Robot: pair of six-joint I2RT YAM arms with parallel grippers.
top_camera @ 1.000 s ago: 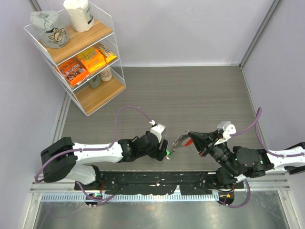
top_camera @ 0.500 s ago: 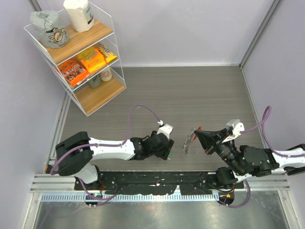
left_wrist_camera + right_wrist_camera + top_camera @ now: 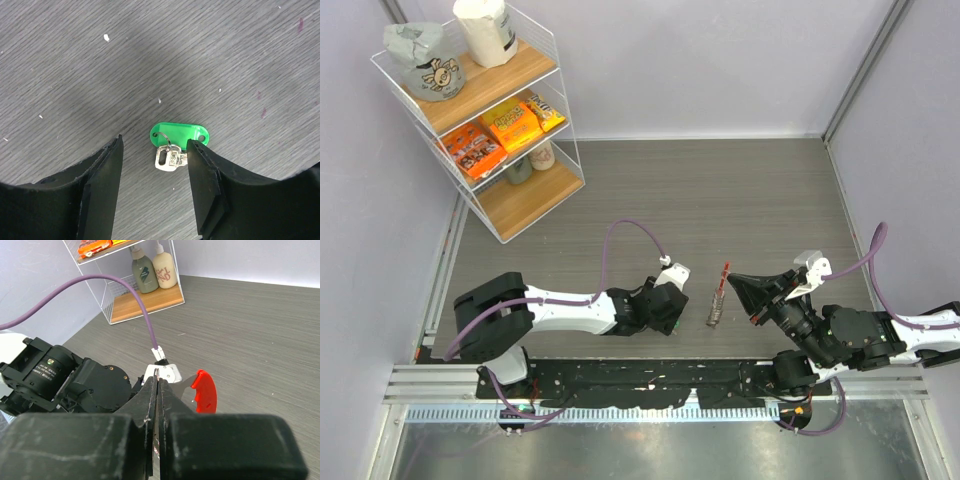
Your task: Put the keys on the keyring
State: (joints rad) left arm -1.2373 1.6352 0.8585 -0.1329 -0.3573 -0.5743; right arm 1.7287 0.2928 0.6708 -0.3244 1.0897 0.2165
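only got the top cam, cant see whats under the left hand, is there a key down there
Observer: Yes. The left wrist view shows a small silver key ringed to a green tag, lying flat on the table between the open fingers of the left hand.
Operator: ok and the right hand, is it really gripping the keyring or just next to it
Observer: Gripping, as far as the right wrist view shows. The right hand is shut with a thin silvery strip in the seam between its fingers, and the red arc of the keyring sticks out beside them.
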